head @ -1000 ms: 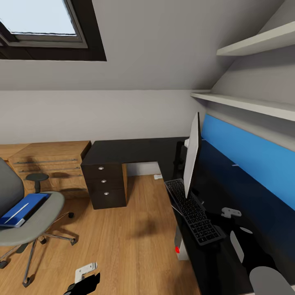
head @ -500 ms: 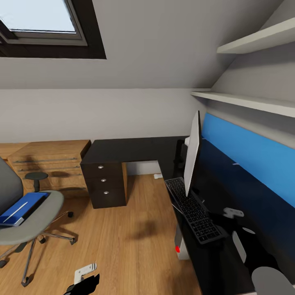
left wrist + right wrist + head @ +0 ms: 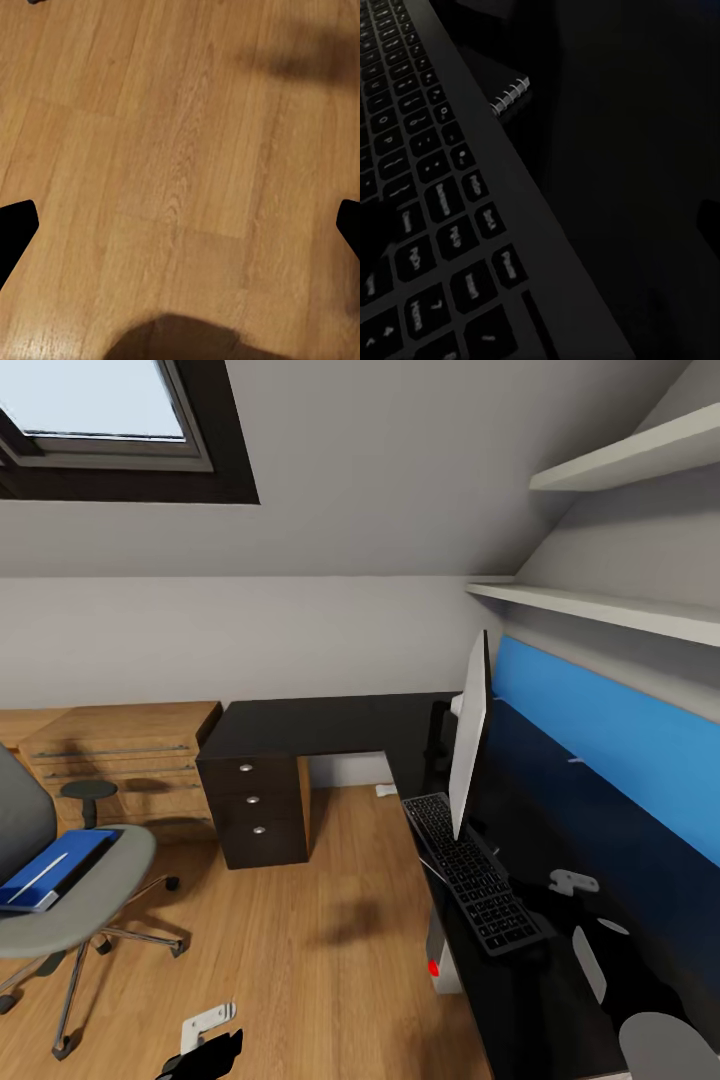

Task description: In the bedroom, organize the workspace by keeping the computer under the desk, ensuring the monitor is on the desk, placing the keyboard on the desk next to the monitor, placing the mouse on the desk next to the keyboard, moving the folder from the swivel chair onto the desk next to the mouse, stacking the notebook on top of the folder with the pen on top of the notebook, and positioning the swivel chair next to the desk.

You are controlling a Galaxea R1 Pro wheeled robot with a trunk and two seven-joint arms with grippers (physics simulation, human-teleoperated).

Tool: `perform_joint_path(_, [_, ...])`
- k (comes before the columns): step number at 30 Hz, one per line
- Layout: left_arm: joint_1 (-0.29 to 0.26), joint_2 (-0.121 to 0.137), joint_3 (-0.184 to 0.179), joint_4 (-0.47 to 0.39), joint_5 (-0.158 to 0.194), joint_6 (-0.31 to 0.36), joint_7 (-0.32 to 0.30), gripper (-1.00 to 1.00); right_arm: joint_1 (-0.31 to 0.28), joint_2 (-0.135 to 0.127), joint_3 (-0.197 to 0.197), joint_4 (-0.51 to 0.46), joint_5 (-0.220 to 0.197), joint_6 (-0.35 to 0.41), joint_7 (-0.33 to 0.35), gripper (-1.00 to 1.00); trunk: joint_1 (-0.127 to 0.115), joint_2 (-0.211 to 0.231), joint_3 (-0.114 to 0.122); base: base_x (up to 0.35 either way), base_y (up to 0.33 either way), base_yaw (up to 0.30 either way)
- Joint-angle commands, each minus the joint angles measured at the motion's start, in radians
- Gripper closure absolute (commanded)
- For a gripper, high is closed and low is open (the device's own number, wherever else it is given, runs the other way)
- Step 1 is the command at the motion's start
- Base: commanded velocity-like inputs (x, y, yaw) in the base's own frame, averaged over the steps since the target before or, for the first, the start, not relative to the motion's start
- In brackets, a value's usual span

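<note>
Fingers of the left gripper [image 3: 180,225] spread wide, empty, over wooden floor [image 3: 180,150]; right fingers' spread unclear above keyboard [image 3: 427,187].

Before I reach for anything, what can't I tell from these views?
- Mouse, pen: not made out on the dark desk, head view.
- Notebook: just a spiral edge, right wrist view; rest lost in shadow.
- Computer: mostly hidden under the desk.
- Right gripper: fingers' state unclear.
- Chair: cut by frame edge.

Daylight is admitted through the skylight [image 3: 100,405], and the room is evenly, softly lit. Faint blurred shadows are cast on the wood floor [image 3: 330,960]. The blue wall panel [image 3: 620,750] is mirrored in the glossy tabletop [image 3: 330,725]. The right wrist view is rendered very dark.
</note>
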Motion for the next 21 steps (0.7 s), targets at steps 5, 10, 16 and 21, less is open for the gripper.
perform_joint_path(5, [0.000,0.000,-0.001,-0.001,0.011,0.002,0.002,-1.00,-0.001,0.001,-0.004,-0.001,-0.002,0.009,0.012,-1.00,0.000,-0.001,-0.001,0.000,0.000,0.000])
perform_joint_path(10, [0.000,0.001,-0.001,-0.001,0.011,0.001,0.002,-1.00,-0.001,0.001,-0.004,-0.001,-0.002,0.008,0.013,-1.00,0.015,-0.029,-0.014,0.000,0.000,0.000])
perform_joint_path(16, [0.000,0.001,-0.001,-0.001,0.011,0.001,0.004,-1.00,-0.001,0.002,-0.004,-0.001,-0.002,0.007,0.013,-1.00,0.038,-0.071,-0.032,0.000,0.000,0.000])
perform_joint_path(21, [0.000,0.001,-0.001,0.000,0.011,0.002,0.005,-1.00,-0.001,0.002,-0.004,-0.001,-0.001,0.008,0.012,-1.00,0.058,-0.106,-0.048,0.000,0.000,0.000])
